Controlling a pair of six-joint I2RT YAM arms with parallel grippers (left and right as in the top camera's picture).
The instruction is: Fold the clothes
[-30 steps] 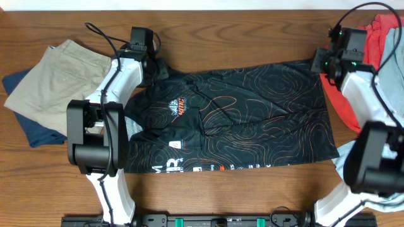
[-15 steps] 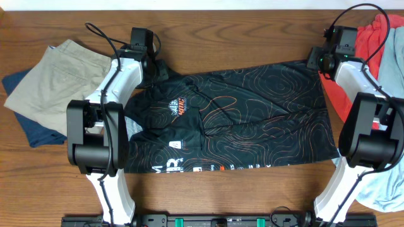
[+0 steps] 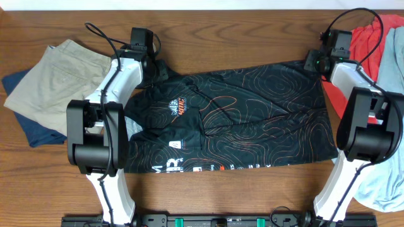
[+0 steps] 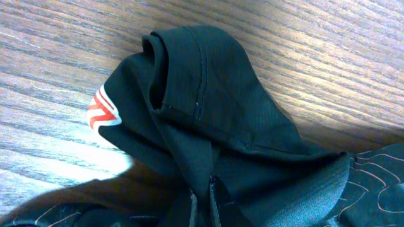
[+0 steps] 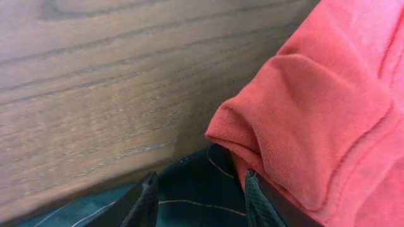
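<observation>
The black shirt [image 3: 252,120] lay flat, not yet folded, on the desk [image 3: 221,38], left tool [image 4: 211,203] clamped on a bunched corner, right tool [image 5: 202,195] parted at another, red shirt [image 5: 328,94] waiting

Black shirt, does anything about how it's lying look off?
Yes. The black shirt has its far-left sleeve bunched and folded over itself, and its far-right corner lies under the edge of the red shirt.

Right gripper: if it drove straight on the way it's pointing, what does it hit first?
Probably the black shirt: its corner lies between the open fingers of the right gripper. Just beyond sits the folded edge of the red shirt. Depth is unclear from the wrist view.
</observation>
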